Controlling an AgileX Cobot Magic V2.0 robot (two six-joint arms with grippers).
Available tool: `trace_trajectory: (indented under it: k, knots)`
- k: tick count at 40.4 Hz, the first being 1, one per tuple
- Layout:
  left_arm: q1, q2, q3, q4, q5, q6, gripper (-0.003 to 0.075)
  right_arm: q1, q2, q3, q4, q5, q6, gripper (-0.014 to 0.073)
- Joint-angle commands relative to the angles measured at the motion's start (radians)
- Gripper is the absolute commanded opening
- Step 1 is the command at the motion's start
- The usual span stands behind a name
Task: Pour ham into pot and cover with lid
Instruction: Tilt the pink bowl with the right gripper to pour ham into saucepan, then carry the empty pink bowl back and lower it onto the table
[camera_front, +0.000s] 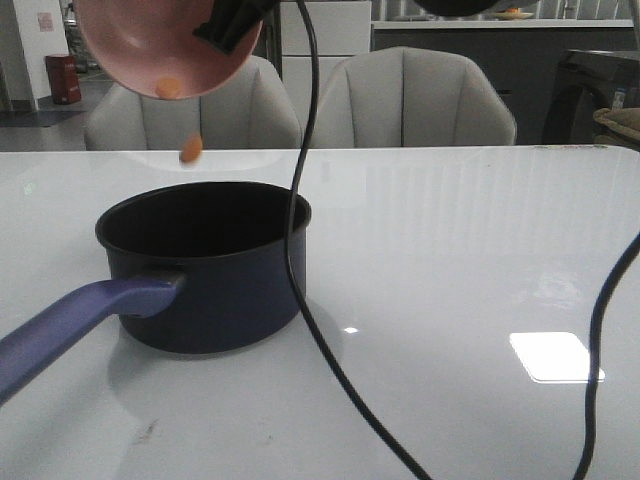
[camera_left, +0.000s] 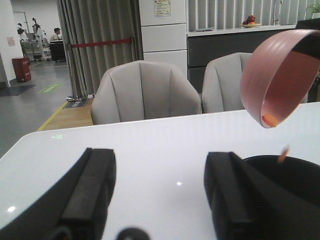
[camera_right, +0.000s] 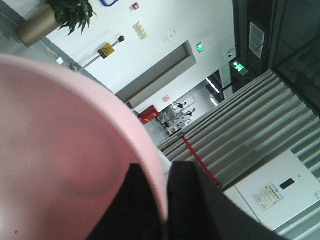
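- Office-type room, two grey chairs (camera_front: 410, 95) behind a glossy white table (camera_front: 460, 250); black cables (camera_front: 300, 250) hang across the front view.
- The pot (camera_front: 205, 265) sits on the table's left half, upright, uncovered, handle pointing toward the camera and left. Black interior shows no slices from this angle, as the near wall hides the bottom.
- Right gripper (camera_right: 167, 200) is clamped on the rim of the pink bowl (camera_front: 170, 45): one finger inside, one outside, wall pinched between them. A rim pinch lets the wrist roll the bowl w/o the fingers blocking the mouth.
- Bowl held high above the pot's back-left edge, tipped steeply so its mouth faces down and forward. That tilt is why the ham slides out.
- The ham: one slice (camera_front: 170, 88) sits at the bowl's low lip, another (camera_front: 191, 149) is mid-air just above the pot rim. Left wrist view shows the same pair, one at the lip (camera_left: 270, 120), one blurred over the pot (camera_left: 283, 154).
- Left gripper (camera_left: 160, 195) is raised high beside the pot, fingers wide apart, holding nothing; prob. parked there ready for the lid.
- The lid isn't in any view.
- Judgement: pour step underway, cover step not yet begun. Risk: the drop line is near the pot's back rim, so a slice could miss.
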Motion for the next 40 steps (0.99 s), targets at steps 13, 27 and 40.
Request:
trace_trajectory:
  k: [13, 27, 40]
  knots:
    - [-0.008, 0.008, -0.027, -0.002, -0.067, -0.003, 0.0428, -0.001, -0.054, -0.025, 0.045, -0.129, -0.01, 0.0138]
    - [-0.008, 0.008, -0.027, -0.002, -0.067, -0.003, 0.0428, -0.021, -0.138, -0.025, 0.118, 0.18, 0.238, 0.0138]
    - [-0.008, 0.008, -0.027, -0.002, -0.067, -0.003, 0.0428, -0.132, -0.287, -0.025, 0.041, 0.633, 0.539, 0.0138]
